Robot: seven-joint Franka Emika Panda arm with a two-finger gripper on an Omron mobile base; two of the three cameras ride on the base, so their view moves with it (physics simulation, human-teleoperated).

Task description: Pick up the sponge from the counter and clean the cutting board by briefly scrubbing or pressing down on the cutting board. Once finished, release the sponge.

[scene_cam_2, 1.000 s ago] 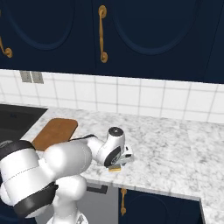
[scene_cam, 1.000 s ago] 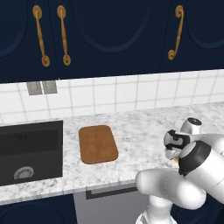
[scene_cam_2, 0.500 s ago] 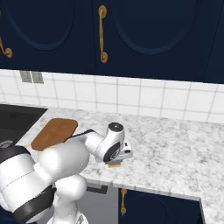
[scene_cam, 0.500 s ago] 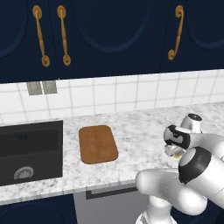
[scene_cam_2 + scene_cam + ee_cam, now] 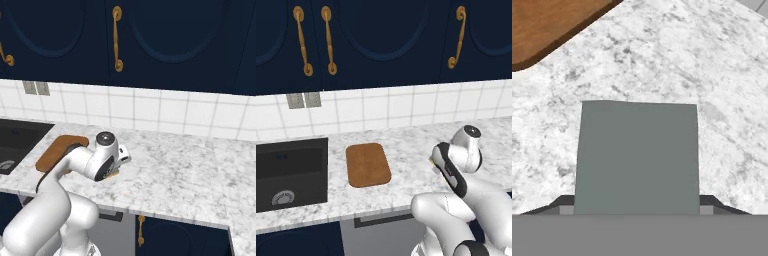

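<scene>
Over counter (image 5: 662, 60), fingers (image 5: 712, 202) shut on sponge (image 5: 637, 157), partly closed

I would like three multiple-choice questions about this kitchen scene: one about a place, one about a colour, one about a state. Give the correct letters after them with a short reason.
1. Where does the cutting board lie?
A. on the counter, right of the sink
B. inside the sink
C. leaning against the tiled wall

2. What colour is the top face of the sponge in the hand view?
A. bright red
B. grey-green
C. white

3. What is the state of the gripper?
A. wide open, far above the counter
B. shut on the sponge
C. shut on the cutting board

Answers:
1 A: the left base view shows the brown board flat on the marble beside the black basin.
2 B: a dull grey-green block sits between the fingertips.
3 B: both dark fingertips press the sponge's sides, with the board off to the upper left.
</scene>
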